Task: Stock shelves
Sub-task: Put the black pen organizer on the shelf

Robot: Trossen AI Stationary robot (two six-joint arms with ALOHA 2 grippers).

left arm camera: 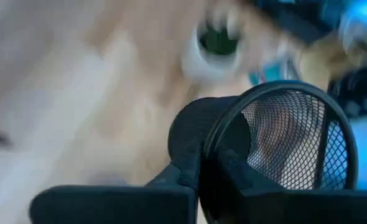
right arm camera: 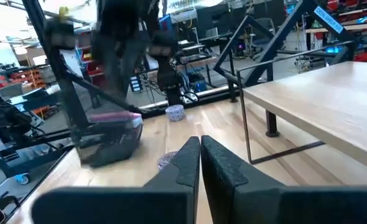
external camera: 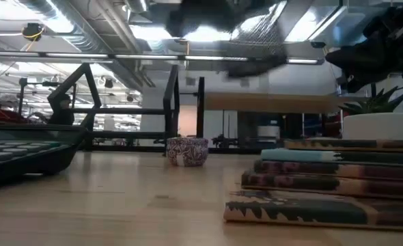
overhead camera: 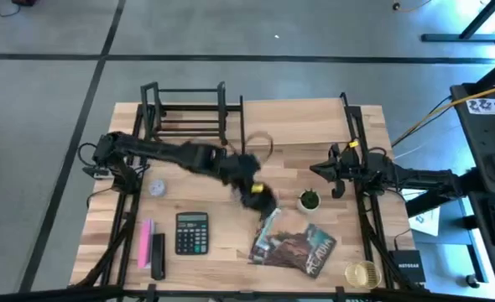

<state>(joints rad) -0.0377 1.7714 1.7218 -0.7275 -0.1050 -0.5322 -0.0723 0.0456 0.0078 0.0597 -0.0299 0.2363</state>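
The left gripper [overhead camera: 256, 195] grips a black mesh cup [left arm camera: 283, 137] above mid-table — the wooden shelf [overhead camera: 302, 126] and black rack [overhead camera: 184, 105] stand far; the right gripper [right arm camera: 200, 155] waits closed at right.

Black mesh cup [left arm camera: 283, 140]; black calculator [overhead camera: 191, 232] with pale keys; pink strip [overhead camera: 145, 243]; white pot [overhead camera: 310, 200], green plant; small bowl [external camera: 187, 151] seemingly purple-speckled.
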